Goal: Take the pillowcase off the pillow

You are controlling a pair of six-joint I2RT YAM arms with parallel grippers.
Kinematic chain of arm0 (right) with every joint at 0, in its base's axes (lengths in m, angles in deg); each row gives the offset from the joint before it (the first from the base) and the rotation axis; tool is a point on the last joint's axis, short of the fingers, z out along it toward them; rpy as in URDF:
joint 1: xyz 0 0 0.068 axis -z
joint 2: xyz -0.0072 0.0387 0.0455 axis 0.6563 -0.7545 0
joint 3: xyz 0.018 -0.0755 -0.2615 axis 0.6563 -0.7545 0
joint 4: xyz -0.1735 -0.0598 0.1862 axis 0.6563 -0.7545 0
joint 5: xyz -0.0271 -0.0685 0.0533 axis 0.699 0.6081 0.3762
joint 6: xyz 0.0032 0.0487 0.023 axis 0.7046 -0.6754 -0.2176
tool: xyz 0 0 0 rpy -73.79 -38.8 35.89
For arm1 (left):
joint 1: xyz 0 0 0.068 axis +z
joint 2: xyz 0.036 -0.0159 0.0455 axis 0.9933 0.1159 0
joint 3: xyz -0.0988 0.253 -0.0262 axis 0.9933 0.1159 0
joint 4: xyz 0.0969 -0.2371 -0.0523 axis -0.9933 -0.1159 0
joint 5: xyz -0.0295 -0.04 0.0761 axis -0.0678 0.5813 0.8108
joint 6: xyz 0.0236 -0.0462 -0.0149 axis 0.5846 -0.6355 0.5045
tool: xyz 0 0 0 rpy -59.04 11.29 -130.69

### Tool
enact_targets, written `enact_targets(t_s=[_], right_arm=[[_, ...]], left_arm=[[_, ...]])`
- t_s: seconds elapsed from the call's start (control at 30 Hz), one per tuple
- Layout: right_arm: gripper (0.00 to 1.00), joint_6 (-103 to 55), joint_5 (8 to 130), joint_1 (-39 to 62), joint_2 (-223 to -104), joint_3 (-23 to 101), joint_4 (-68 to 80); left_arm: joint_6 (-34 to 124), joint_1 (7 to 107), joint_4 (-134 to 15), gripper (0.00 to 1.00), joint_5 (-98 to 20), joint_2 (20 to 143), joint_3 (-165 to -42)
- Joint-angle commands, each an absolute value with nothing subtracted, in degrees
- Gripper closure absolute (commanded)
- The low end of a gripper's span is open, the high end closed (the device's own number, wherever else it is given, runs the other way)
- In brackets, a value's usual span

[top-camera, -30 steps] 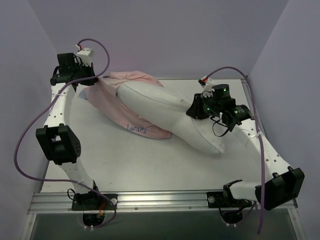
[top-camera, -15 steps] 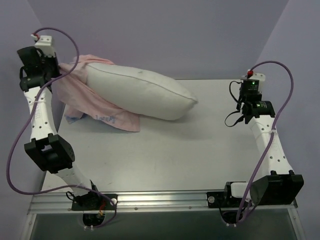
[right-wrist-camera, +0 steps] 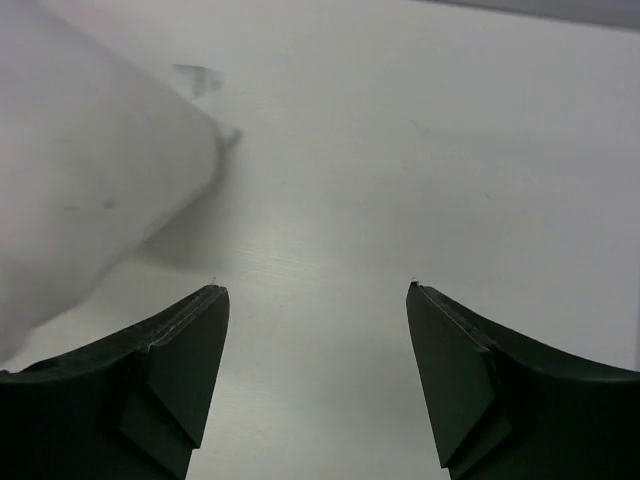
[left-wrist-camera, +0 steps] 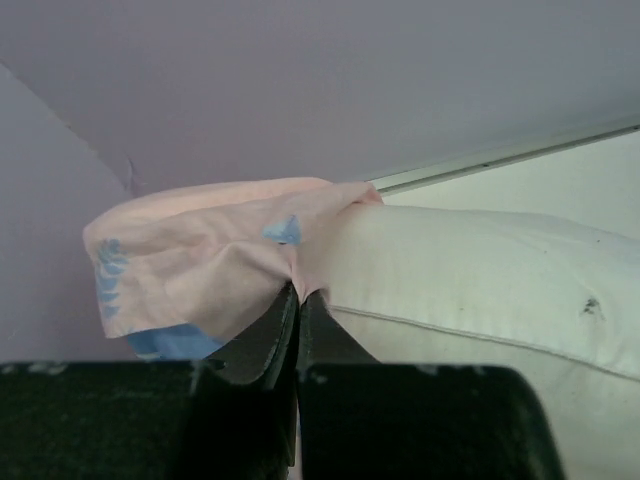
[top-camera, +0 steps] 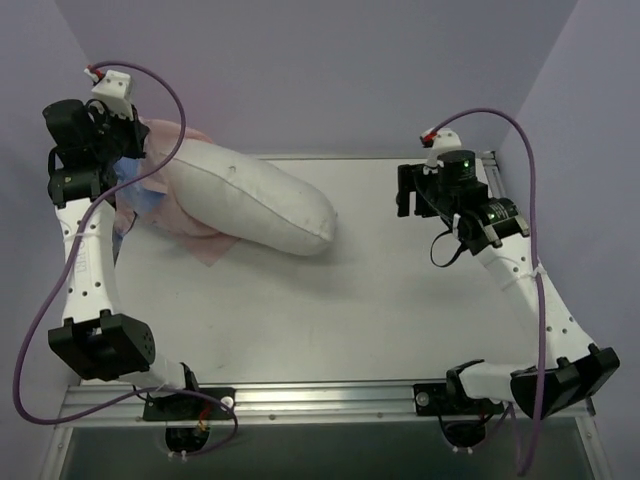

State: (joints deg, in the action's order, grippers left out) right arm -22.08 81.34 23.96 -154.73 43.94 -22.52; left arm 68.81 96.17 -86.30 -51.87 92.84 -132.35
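The white pillow [top-camera: 250,200] lies slantwise on the table's back left, most of it bare. The pillowcase [top-camera: 172,142], pink side out with a little blue showing, is bunched round its far left end and under it. My left gripper [top-camera: 132,165] is raised at the back left corner, shut on a fold of the pillowcase [left-wrist-camera: 190,260]; its tips [left-wrist-camera: 298,292] pinch the cloth right beside the pillow [left-wrist-camera: 480,290]. My right gripper [top-camera: 405,190] hangs over the table right of the pillow, open [right-wrist-camera: 315,290] with nothing between its fingers. The pillow's near corner [right-wrist-camera: 90,190] lies ahead and to the left.
Purple walls close the table at the back and both sides; the left arm stands close to the left wall [top-camera: 40,120]. White tabletop [top-camera: 330,300] stretches between the pillow and the arm bases. A metal rail [top-camera: 320,395] runs along the near edge.
The right gripper has let go of the pillow's end, pulled away and opened, and now faces the pillow. The left gripper has hauled the pillowcase back left; the pillow has come along with it.
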Motion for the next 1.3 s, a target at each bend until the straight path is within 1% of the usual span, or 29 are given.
enact_targets(t_s=[0.0, 0.03, 0.07, 0.1, 0.17, 0.2, 0.23, 0.27, 0.3, 0.33, 0.37, 0.4, 0.47, 0.5, 0.57, 0.6, 0.67, 0.7, 0.83, 0.87, 0.9, 0.97, 1.0, 1.07, 1.1, 1.13, 1.2, 1.23, 1.27], right_arm=[[0.25, -24.81, 69.66, 17.50, -152.48, 48.49, -13.95], [0.10, -25.61, 68.43, 15.64, -153.09, 49.11, -12.27], [0.01, -25.96, 67.98, 13.62, -154.06, 49.90, -10.86], [0.00, -26.05, 67.72, 9.25, -156.76, 51.82, -8.58], [0.00, -24.83, 69.98, 5.01, -160.64, 55.51, -7.94], [0.00, -24.13, 71.13, 3.25, -165.53, 58.15, -8.99], [0.00, -22.21, 72.53, -0.17, -168.28, 64.18, -10.13], [0.00, -21.06, 74.72, -1.77, -171.35, 67.63, -11.45], [0.00, -20.00, 75.70, -2.91, -177.30, 71.14, -14.07], [0.00, -18.25, 76.23, -4.75, -180.05, 77.36, -15.05], [0.00, -17.88, 76.24, -5.29, -182.95, 80.20, -15.76], [0.00, -17.88, 75.98, -5.65, -188.46, 82.93, -16.72], [0.00, -16.57, 75.89, -5.91, -194.11, 90.75, -17.96], [0.00, -16.74, 75.80, -6.00, -199.80, 93.65, -18.40], [0.00, -16.56, 75.88, -6.00, -205.19, 99.53, -18.49], [0.00, -16.39, 78.06, -5.91, -209.74, 100.35, -18.32], [0.00, -15.95, 81.93, -5.74, -213.72, 100.27, -18.49], [0.00, -15.34, 83.69, -5.65, -217.57, 100.10, -19.88], [0.00, -15.68, 90.55, -4.69, -224.90, 97.82, -24.73], [0.02, -16.03, 93.18, -4.16, -226.12, 96.68, -24.73], [0.08, -16.38, 94.16, -2.68, -226.57, 94.58, -24.64], [0.61, -18.48, 93.65, -0.56, -227.28, 93.51, -25.52], [1.00, -19.89, 93.73, 1.28, -226.76, 91.50, -25.43], [1.00, -20.78, 94.69, 2.52, -224.13, 86.50, -21.33], [1.00, -20.87, 95.83, 2.96, -220.37, 83.69, -19.91], [1.00, -21.30, 96.97, 4.18, -218.25, 77.92, -18.33], [1.00, -22.09, 97.08, 6.38, -210.61, 72.00, -14.46], [1.00, -22.36, 96.11, 9.35, -207.97, 66.05, -13.14], [1.00, -22.80, 95.32, 11.03, -202.64, 63.04, -11.04]], left_arm=[[64.99, 96.97, -84.20, 0.98, -58.31, 91.66, -137.32], [64.36, 96.71, -85.17, 0.98, -62.15, 91.49, -137.77], [63.66, 96.44, -86.05, 0.98, -63.93, 91.22, -137.86], [62.61, 96.01, -87.46, 0.98, -65.52, 90.09, -137.69], [62.60, 93.65, -89.31, 0.98, -68.43, 89.03, -137.25], [62.25, 92.76, -90.71, 0.98, -68.95, 88.15, -136.81], [62.07, 92.05, -91.24, 0.98, -69.48, 87.97, -136.72], [61.64, 90.92, -91.42, 0.98, -70.10, 87.71, -136.46], [61.28, 90.56, -91.60, 0.98, -70.28, 87.44, -136.37], [61.19, 90.29, -91.77, 0.98, -70.19, 87.36, -136.54], [60.85, 90.29, -91.78, 0.98, -69.75, 87.44, -136.80], [60.67, 90.29, -91.95, 0.98, -69.32, 87.53, -137.15], [60.84, 90.29, -92.30, 0.98, -68.44, 87.62, -137.95], [60.84, 90.29, -92.48, 0.98, -68.43, 87.53, -138.21], [60.75, 90.29, -92.48, 0.98, -68.26, 87.44, -138.21], [60.93, 90.38, -92.57, 0.98, -67.91, 87.36, -138.30], [60.93, 90.55, -92.65, 0.98, -67.29, 87.18, -138.12], [61.19, 90.64, -92.92, 0.98, -67.29, 87.09, -138.12], [60.76, 91.08, -92.92, 0.98, -67.46, 87.26, -138.39], [60.14, 91.78, -92.83, 0.98, -67.64, 87.44, -138.91], [59.70, 92.13, -92.74, 0.98, -67.82, 87.53, -139.26], [58.82, 93.79, -92.39, 0.98, -68.43, 87.79, -140.05], [58.30, 94.33, -92.39, 0.98, -68.43, 87.88, -140.75], [58.12, 95.99, -92.22, 0.98, -68.43, 87.97, -141.20], [58.20, 96.52, -92.30, 0.98, -68.26, 87.97, -141.37], [58.38, 97.05, -92.30, 0.98, -68.00, 87.97, -141.38], [59.78, 98.37, -92.39, 0.98, -65.28, 87.71, -141.38], [60.40, 98.81, -92.39, 0.98, -63.70, 87.71, -141.29], [61.53, 99.34, -92.39, 0.98, -62.29, 87.71, -141.20]])
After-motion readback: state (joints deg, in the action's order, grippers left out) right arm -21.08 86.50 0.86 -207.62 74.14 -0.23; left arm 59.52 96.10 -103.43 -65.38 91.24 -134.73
